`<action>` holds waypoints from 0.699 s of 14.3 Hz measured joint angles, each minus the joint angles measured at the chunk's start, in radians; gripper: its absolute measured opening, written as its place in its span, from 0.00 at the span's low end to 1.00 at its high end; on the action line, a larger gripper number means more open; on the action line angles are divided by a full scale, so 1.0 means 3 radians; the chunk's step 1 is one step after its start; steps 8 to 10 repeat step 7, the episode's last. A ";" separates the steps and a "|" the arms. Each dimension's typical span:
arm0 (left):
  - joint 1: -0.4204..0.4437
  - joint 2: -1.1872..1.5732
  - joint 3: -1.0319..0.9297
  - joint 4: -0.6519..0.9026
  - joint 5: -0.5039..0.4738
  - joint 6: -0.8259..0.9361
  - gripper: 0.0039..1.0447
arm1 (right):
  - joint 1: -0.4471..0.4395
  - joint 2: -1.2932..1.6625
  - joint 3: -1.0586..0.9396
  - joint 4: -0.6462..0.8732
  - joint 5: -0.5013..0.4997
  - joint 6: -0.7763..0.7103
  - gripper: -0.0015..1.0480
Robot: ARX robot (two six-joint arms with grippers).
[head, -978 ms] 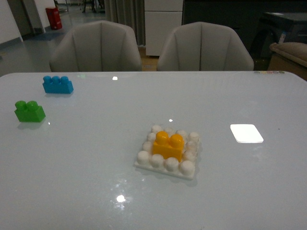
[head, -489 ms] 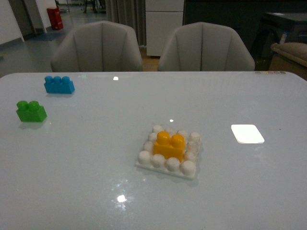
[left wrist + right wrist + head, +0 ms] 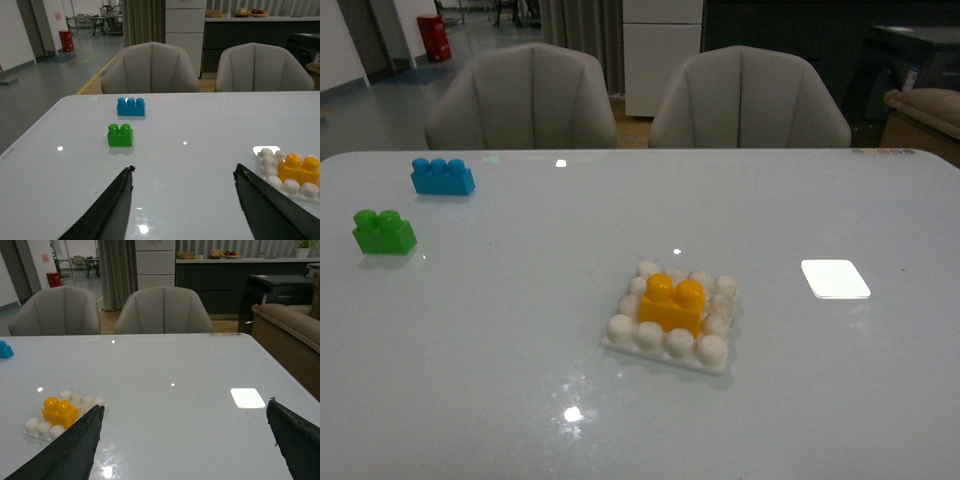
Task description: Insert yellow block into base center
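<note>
Block: yellow block [image 3: 671, 304] sits upright on the base [image 3: 670, 352], on the middle studs, white studs ringing it on all sides; it looks seated, though how fully it is pressed down cannot be told.
Base: lies flat on the table [image 3: 500, 340], a little toward 5 o'clock of the table's middle in the front view.
Change: nothing on the table has shifted over the last second; block and base keep the same place, and only the camera's framing wobbles slightly.
Meaning: judged from this, the insertion is done and the arms are clear of the work.
Left gripper [image 3: 182, 205]: jaws spread wide, holding nothing, raised over bare table, the block at about 2 o'clock of it in its wrist view.
Right gripper [image 3: 185, 442]: jaws likewise spread and empty, the block at about 10 o'clock of it.
Others: green brick [image 3: 383, 232] at 9 o'clock of the base, well apart; blue brick [image 3: 442, 177] beyond it at 10 o'clock; white rectangle [image 3: 835, 279] at 2 o'clock, near.
</note>
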 joint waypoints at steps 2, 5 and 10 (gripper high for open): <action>0.0000 0.0000 0.0000 0.0000 0.0000 0.0000 0.82 | 0.0000 0.0000 0.0000 0.0000 0.0000 0.0000 0.94; 0.0000 0.0000 0.0000 0.0000 0.0000 0.0009 0.94 | 0.0000 0.0000 0.0000 0.0000 0.0000 0.0000 0.94; 0.0000 0.0000 0.0000 0.0000 0.0000 0.0009 0.94 | 0.0000 0.0000 0.0000 0.0000 0.0000 0.0000 0.94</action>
